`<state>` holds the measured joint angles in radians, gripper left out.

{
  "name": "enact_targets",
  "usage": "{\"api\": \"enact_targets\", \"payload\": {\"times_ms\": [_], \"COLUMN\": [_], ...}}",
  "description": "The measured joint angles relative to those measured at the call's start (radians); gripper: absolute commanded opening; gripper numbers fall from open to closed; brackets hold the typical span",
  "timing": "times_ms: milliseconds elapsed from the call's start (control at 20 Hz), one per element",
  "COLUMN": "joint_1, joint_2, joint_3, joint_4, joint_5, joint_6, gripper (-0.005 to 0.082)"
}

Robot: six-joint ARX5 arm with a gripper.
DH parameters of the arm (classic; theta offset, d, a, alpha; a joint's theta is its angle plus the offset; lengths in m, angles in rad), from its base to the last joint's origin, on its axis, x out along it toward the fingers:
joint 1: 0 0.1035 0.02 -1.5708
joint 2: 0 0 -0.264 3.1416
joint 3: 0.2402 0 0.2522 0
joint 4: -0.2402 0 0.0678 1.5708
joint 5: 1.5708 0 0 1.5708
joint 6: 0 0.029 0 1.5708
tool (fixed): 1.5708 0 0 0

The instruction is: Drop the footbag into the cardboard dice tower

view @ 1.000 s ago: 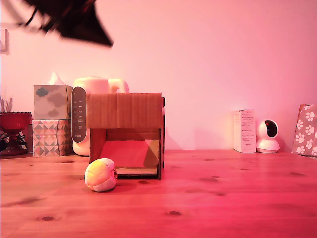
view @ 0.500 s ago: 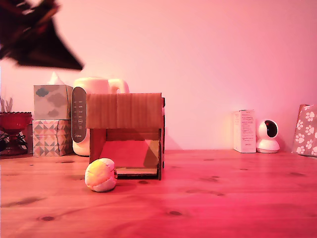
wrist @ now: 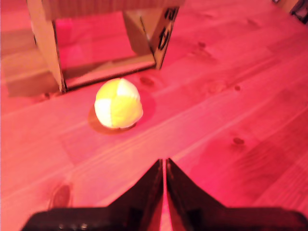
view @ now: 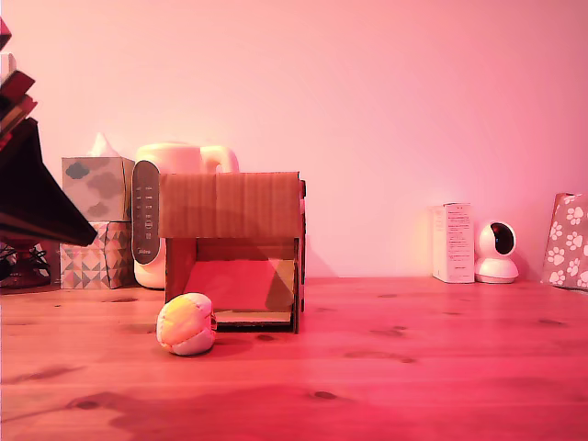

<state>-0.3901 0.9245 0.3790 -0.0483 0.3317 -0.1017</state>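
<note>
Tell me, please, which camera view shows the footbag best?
The wrist view: the footbag sits near mid-frame, unobstructed, with cream and yellow panels and seams visible, on the table before the cardboard dice tower. The exterior view shows it smaller, from the side, at the tower's front corner on the exterior view's left.

Bare wooden worktop (wrist: 250, 96) lies open between the black gripper (wrist: 165, 166), its jaws nearly together, and the small cream-and-yellow stitched footbag (wrist: 118, 103), with nothing in the path. Just behind the ball stands the brown corrugated cardboard dice tower (view: 233, 248), blocking that side. In the exterior view, the worktop to its right is free.
</note>
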Motion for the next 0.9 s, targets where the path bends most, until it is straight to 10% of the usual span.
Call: {"api": "enact_targets", "payload": {"times_ms": [450,600,750,900], "joint_1": [0.000,0.000,0.000,0.000], "joint_2": [0.000,0.031,0.117,0.180], "joint_3": [0.000,0.000,0.001,0.001], "joint_4": [0.039,0.144,0.216,0.274], "joint_5": [-0.006,-0.009,-0.010,-0.023], "joint_6": [0.001,0.001,0.021,0.032], "gripper": [-0.0005,0.0243,0.0697,0.0731]}}
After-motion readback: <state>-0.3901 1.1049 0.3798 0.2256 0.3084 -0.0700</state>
